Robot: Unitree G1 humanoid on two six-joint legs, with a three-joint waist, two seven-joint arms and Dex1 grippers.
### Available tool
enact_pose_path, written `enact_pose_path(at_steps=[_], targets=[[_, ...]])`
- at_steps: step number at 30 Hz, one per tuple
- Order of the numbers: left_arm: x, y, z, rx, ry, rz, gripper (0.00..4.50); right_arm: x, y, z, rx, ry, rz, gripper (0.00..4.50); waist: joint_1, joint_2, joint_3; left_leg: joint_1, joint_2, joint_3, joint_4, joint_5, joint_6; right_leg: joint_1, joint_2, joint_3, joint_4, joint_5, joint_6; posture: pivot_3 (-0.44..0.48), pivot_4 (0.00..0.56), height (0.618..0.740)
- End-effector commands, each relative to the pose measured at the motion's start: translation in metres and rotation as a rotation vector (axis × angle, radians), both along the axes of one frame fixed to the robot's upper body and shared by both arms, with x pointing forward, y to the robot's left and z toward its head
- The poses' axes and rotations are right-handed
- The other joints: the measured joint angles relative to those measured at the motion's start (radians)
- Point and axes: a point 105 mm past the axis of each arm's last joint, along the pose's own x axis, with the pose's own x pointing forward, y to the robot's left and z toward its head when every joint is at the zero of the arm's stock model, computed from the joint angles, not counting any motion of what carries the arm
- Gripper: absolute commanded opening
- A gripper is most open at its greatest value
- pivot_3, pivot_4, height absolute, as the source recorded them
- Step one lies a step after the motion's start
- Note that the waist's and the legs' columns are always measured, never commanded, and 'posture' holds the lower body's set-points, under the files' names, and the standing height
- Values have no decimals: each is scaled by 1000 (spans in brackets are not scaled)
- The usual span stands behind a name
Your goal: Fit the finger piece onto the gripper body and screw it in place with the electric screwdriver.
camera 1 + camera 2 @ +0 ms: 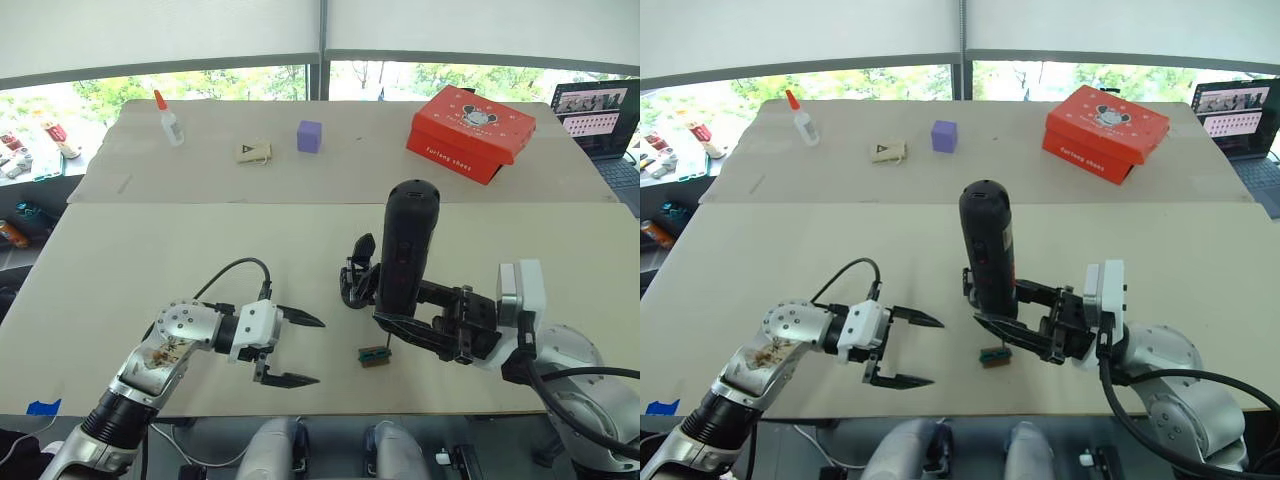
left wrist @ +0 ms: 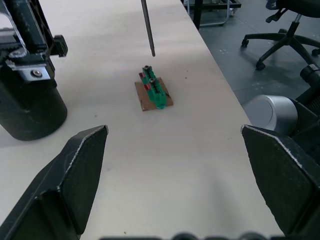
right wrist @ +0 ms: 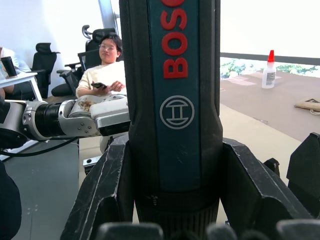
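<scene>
Left eye view: right pincer (image 1: 405, 322) clamped on upright electric screwdriver (image 1: 405, 245); left pincer (image 1: 297, 348) wide apart, empty.

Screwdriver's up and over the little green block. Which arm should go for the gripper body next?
Left, probably. The left gripper is open and empty, while the right gripper is shut on the electric screwdriver. The gripper body stands behind the screwdriver, beyond the green block.

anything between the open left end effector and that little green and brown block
Nothing: in the left wrist view, only bare table lies between the left end effector and the green-and-brown block. The electric screwdriver bit hangs just above the block, on its far side.
</scene>
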Motion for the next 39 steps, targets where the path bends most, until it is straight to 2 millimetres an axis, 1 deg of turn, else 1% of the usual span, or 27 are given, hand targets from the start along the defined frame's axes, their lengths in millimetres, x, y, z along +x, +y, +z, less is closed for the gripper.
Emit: enact_pose_path(at_steps=[1,6,18,39], targets=[[2,-8,-2,-2,-13,-7,4500,-7,5,17,26,-105,21,1936,1,0,0,0,0,0,0,0,0,0,0,0,0,0,0,0,150,740],[3,-15,-2,2,-13,-10,4500,-7,3,16,4,-134,23,1936,2,0,0,0,0,0,0,0,0,0,0,0,0,0,0,0,150,740],[4,-10,2,3,-2,-4,4500,-5,3,12,9,-105,3,1936,2,0,0,0,0,0,0,0,0,0,0,0,0,0,0,0,150,740],[7,-8,3,8,-15,-1,4500,-5,0,5,-5,-97,-7,1936,2,0,0,0,0,0,0,0,0,0,0,0,0,0,0,0,150,740]])
